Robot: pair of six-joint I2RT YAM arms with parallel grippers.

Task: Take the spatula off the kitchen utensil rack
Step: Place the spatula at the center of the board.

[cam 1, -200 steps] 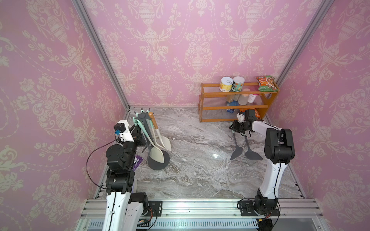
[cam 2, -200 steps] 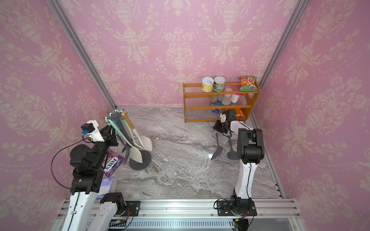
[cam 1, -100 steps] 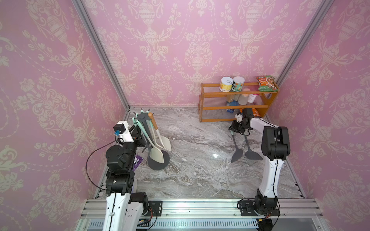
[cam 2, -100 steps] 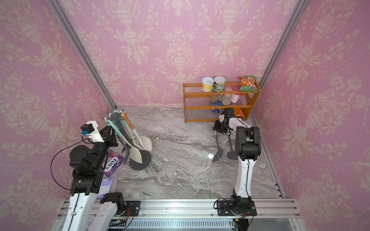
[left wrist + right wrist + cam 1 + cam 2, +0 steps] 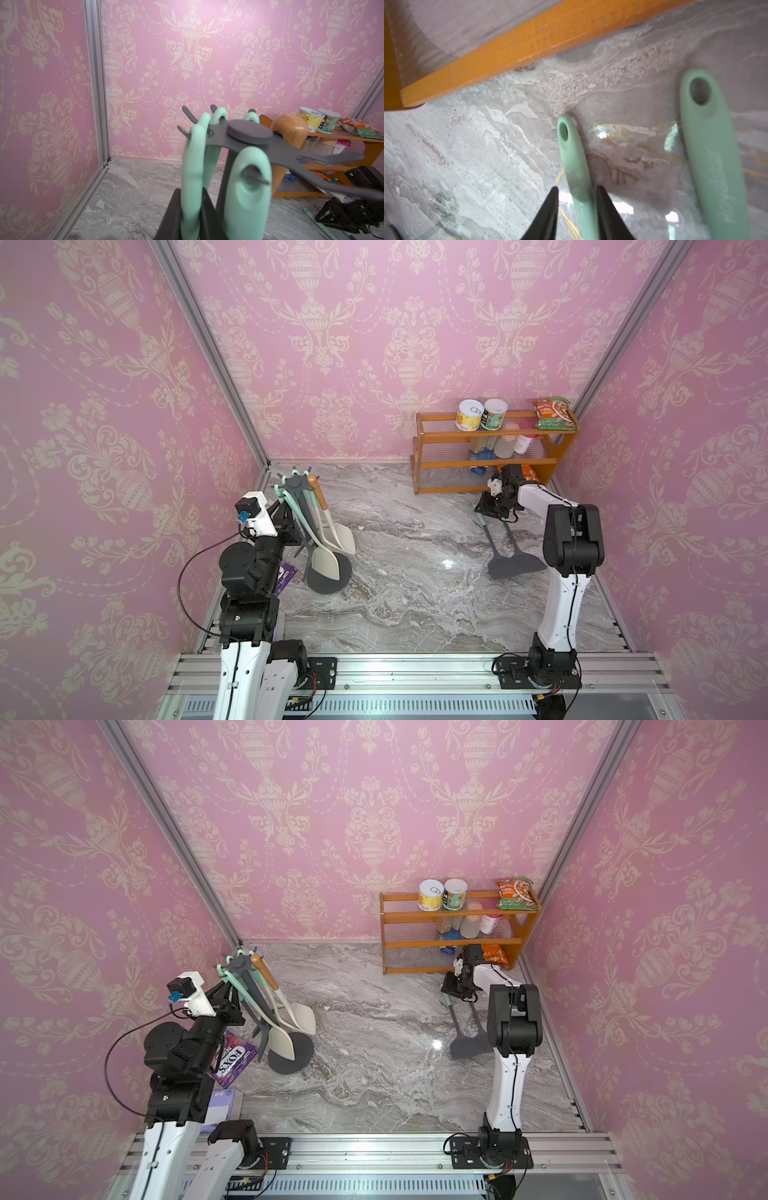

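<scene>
Loosening its hold, the right gripper (image 5: pixel 577 187) now has its two black jaws standing a little apart on either side of a mint-green handle (image 5: pixel 572 158). A sliver of marble shows beside one jaw. A second ago those jaws were pinched tight on it.

The handle belongs to the spatula (image 5: pixel 500 568), which lies on the tabletop (image 5: pixel 415 605) near the right edge. Its dark grey blade rests flat toward the near side, and its handle points to the far side, leaning slightly left, just in front of the orange wooden shelf (image 5: pixel 449 465). A second spatula (image 5: pixel 528 564) lies just beside it, closer to the right edge.

The kitchen utensil rack (image 5: pixel 296 484) stands well apart, by the left edge toward the far left corner, with other utensils hanging from its hooks. The left gripper (image 5: pixel 190 193) stays clamped on a mint-handled utensil (image 5: pixel 192 149) that hangs there, unchanged over the last second.

To my eye the spatula is off the rack and set down. What remains is for the right arm to lift clear without dragging the handle along.
</scene>
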